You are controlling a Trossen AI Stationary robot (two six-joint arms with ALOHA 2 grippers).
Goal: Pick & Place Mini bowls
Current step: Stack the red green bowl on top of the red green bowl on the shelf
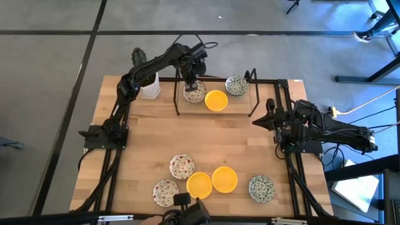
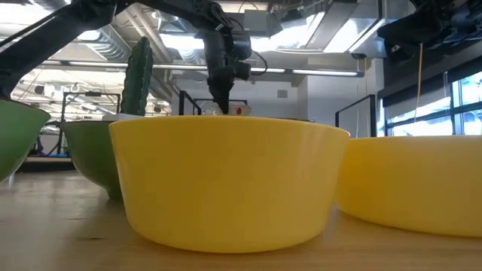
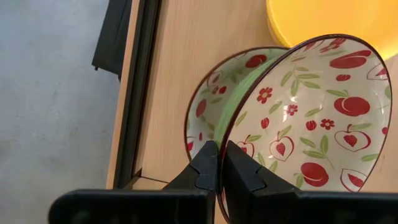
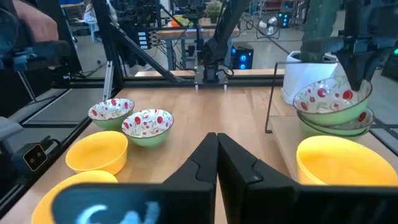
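Observation:
My left gripper [image 1: 193,83] is at the far side of the table, pointing down and shut on a white mini bowl with red floral speckles [image 3: 311,118]. This bowl hangs tilted right over a second red-speckled bowl [image 3: 214,93] on the raised board; I cannot tell whether the two touch. On the same board are a yellow bowl [image 1: 216,100] and a green-blue patterned bowl [image 1: 236,85]. My right gripper [image 1: 257,120] waits shut and holding nothing at the table's right edge. My left gripper pinches the rim [image 3: 226,134] of the red-speckled bowl, one finger inside the bowl and one outside. The fingers [image 4: 357,70] come from above, pointing down. The bowl hangs tilted, its opening turned sideways, over the bowl below [image 4: 339,123].
Near the front edge lie two red-speckled bowls [image 1: 182,165] [image 1: 165,192], two yellow bowls [image 1: 199,185] [image 1: 224,179] and a green-blue one [image 1: 261,187]. A white cactus pot [image 1: 149,84] stands at the far left. A black frame [image 1: 177,94] surrounds the raised board.

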